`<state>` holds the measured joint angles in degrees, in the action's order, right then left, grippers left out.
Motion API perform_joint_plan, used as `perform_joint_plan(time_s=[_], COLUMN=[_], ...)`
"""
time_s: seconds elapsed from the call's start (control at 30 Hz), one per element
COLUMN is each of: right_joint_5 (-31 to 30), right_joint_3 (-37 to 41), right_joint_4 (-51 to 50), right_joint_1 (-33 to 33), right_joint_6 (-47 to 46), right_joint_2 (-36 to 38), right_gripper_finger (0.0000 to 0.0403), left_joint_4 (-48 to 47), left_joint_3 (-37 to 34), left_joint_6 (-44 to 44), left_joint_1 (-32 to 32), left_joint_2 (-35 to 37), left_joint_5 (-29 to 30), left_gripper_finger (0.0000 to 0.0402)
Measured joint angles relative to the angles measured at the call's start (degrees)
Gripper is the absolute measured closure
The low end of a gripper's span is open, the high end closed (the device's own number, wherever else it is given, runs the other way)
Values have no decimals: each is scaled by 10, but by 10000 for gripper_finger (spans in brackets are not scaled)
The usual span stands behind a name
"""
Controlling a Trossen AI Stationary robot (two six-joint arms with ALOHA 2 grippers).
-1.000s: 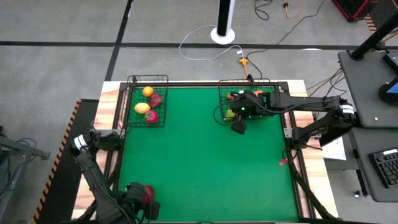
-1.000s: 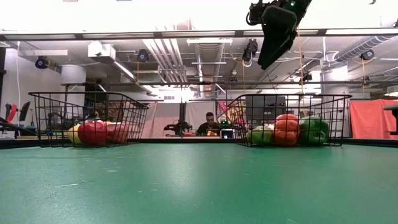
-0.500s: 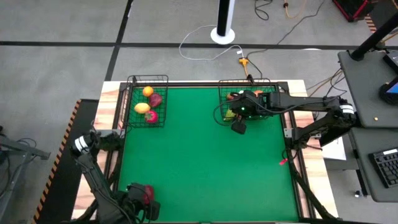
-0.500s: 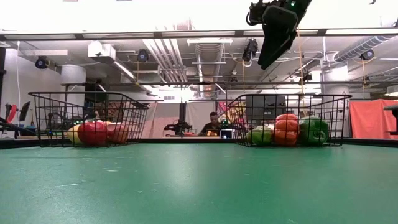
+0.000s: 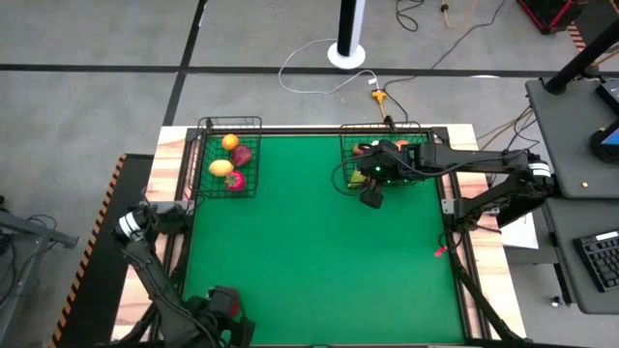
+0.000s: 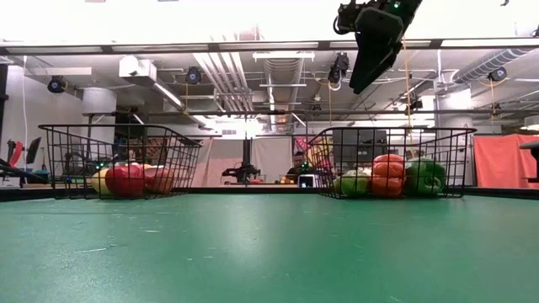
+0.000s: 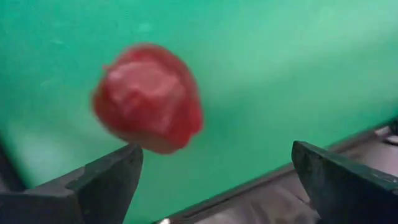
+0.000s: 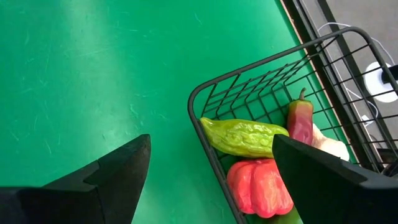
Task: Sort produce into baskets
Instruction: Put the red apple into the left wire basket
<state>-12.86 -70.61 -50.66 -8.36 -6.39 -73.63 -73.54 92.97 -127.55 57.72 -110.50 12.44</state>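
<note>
two black wire baskets are sitting along the far edge of the green table (image 5: 319, 251): the left basket (image 5: 205, 159) at about 11 o'clock is holding yellow, orange and maroon-red pieces, the right basket (image 5: 345, 164) at about 1 o'clock is holding a bumpy green gourd (image 8: 242, 137), a red pepper (image 8: 258, 186) and a small red-green chilli (image 8: 300, 121). the right gripper (image 5: 370, 198) is hovering above that basket's near edge, fingers spread apart and carrying nothing. the left gripper (image 7: 217, 180) is positioned at the table's 7 o'clock corner, fingers wide, with one red fruit (image 7: 148, 96) lying on the mat just ahead of them, not gripped. judged step: picking up the last loose piece. the next move is calling for centring the fingers around the fruit, closing, then carrying it toward 11 o'clock.
</note>
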Motion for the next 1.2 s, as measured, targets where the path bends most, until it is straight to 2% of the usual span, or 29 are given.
perform_joint_plan(time_s=[0.17, 0.37, 0.53, 0.9, 1.2], right_joint_5=[0, 0, 0, 0, 0], right_joint_3=[0, 0, 0, 0, 0], right_joint_4=[0, 0, 0, 0, 0], right_joint_1=[0, 0, 0, 0, 0], right_joint_6=[0, 0, 0, 0, 0], right_joint_2=[0, 0, 0, 0, 0], right_gripper_finger=[76, 76, 76, 76, 76], left_joint_4=[-9, -38, -68, -62, -38], left_joint_3=[-2, -1, -1, -36, -58], left_joint_6=[-36, -50, -66, -62, -64], left_joint_1=[-8, -16, -16, -31, -35], left_joint_2=[-18, -27, -26, -26, -36], left_joint_5=[19, -45, -59, -44, -66], left_gripper_finger=[12, 13, 13, 13, 13])
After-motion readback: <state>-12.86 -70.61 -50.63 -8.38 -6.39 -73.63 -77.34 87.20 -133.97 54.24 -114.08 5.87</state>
